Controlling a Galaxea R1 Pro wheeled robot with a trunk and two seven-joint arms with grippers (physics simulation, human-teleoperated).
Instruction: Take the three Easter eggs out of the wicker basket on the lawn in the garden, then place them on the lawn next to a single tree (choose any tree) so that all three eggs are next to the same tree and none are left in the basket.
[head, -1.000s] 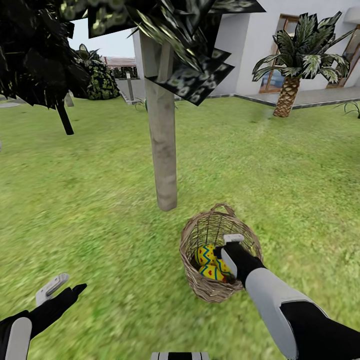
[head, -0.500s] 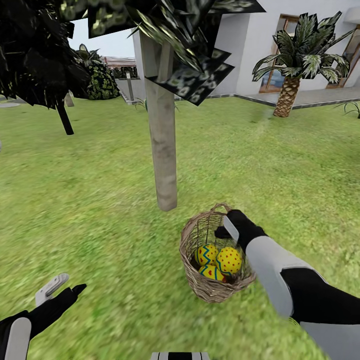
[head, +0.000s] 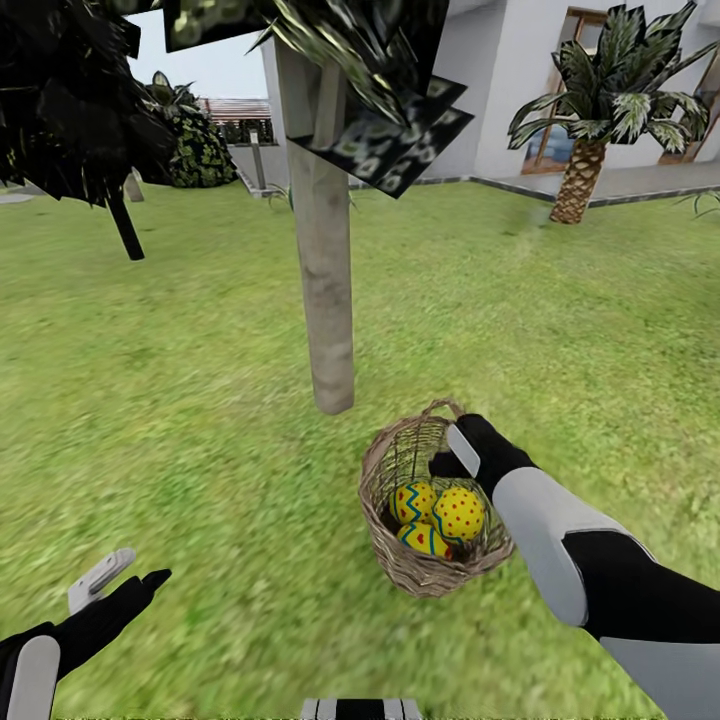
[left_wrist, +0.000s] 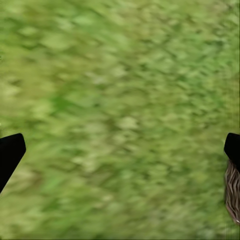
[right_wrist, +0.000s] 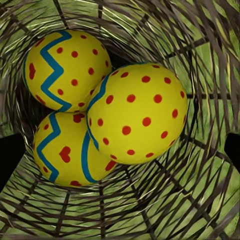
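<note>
Three Easter eggs (head: 438, 516) lie together in the bottom of the wicker basket (head: 400, 560), which stands on the lawn (head: 180, 400) at about 4 o'clock from the foot of the tree (head: 328, 300), near it but not touching. In the right wrist view the red-dotted egg (right_wrist: 137, 112) rests on top of the other two, the zigzag egg (right_wrist: 62, 70) and the egg with red hearts (right_wrist: 65, 150), all three touching. The right gripper (head: 462, 455) hangs over the basket's rim at the 1 o'clock side, above the eggs; its fingers stand spread apart with nothing between them. The left gripper (head: 120, 578) hovers low over the grass at 8 o'clock from the basket, well apart from it, fingers parted and empty. A palm (head: 590, 120) stands before the white house (head: 510, 90) at 1 o'clock.
</note>
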